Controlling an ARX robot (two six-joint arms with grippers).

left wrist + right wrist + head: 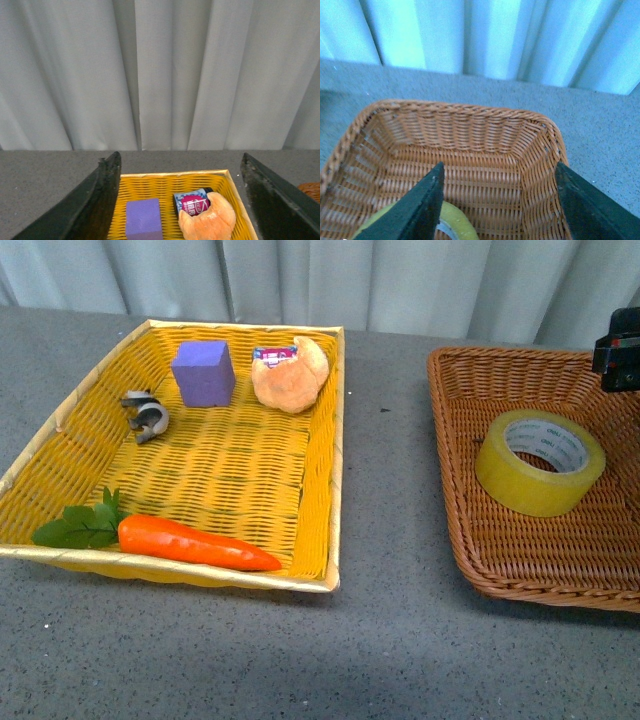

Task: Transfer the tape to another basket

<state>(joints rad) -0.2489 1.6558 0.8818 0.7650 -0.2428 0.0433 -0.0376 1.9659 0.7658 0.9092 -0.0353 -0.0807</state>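
Right end effector (pixel 500 165): fingers spread wide, gripping nothing; it hangs over the brown basket (pixel 455 430), clear of the tape (pixel 530 488).
Left end effector (pixel 180 156): also wide open and empty, short of the yellow basket (pixel 322 490).
Tape: lies inside the brown basket, hole upward, slightly tilted.
Surface (pixel 390 640): grey and speckled, carrying both baskets side by side.
Room: a pale pleated curtain (pixel 400 280) hangs behind.
Yellow basket contents: carrot (pixel 190 542), purple block (pixel 204 373), bread roll (pixel 292 375), small clip (pixel 147 415).
Open room: a bare strip of surface separates the baskets; a broad bare band lies in front; the brown basket runs past the front view's right edge.
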